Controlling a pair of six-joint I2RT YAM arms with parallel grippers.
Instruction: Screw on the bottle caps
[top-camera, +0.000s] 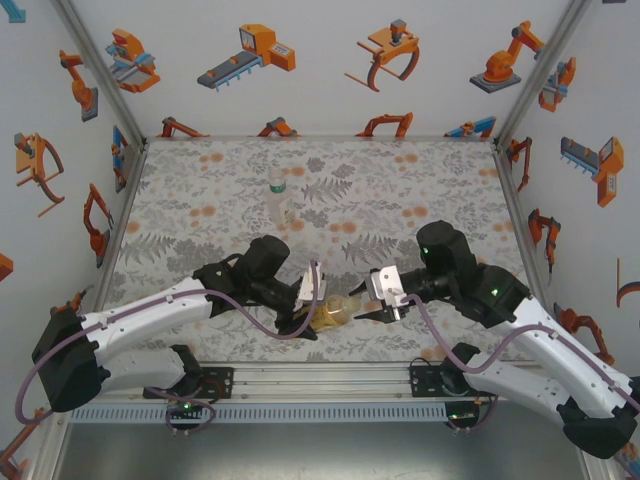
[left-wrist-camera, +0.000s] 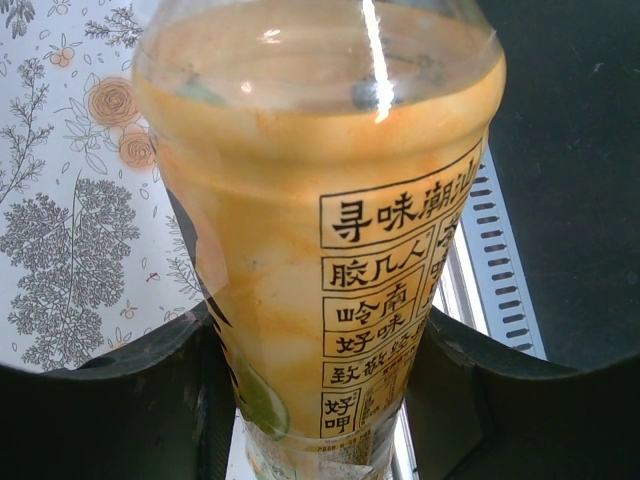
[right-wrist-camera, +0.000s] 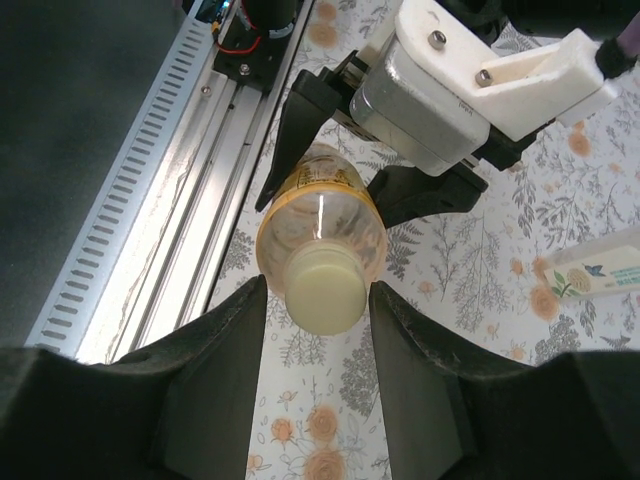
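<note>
Scene: Front edge of the floral mat (top-camera: 200, 200), both arms meeting nose to nose over one bottle.
Left gripper (right-wrist-camera: 345, 180): Clamped on the amber bottle (top-camera: 335, 315) around its body, label side to my wrist cam. I judge it's there as the anchor, so the bottle can't spin while the other side twists.
Right gripper (right-wrist-camera: 320, 300): Jaws narrow, one either side of the cap (right-wrist-camera: 322, 290). Can't tell from the wrist view whether the pads are biting yet.
Why that pose: Bottle is held roughly on its side, neck aimed at the right arm, so the cap's axis lines up w/ the wrist roll. Looks to me like the setup for a screw-on turn.
Bottle's look: See-through plastic, amber-yellow tint, rounded shoulder, label printed w/ boxed black Chinese characters.
Cap's look: Small, round, pale cream, sitting on the neck. How far it's threaded I can't say.
Where it is: Between the two grippers, just beyond the aluminium rail (right-wrist-camera: 150, 200). Lifted, not resting on the mat.
Also in shot: Clear bottle (top-camera: 280, 200), well apart toward the back.
</note>
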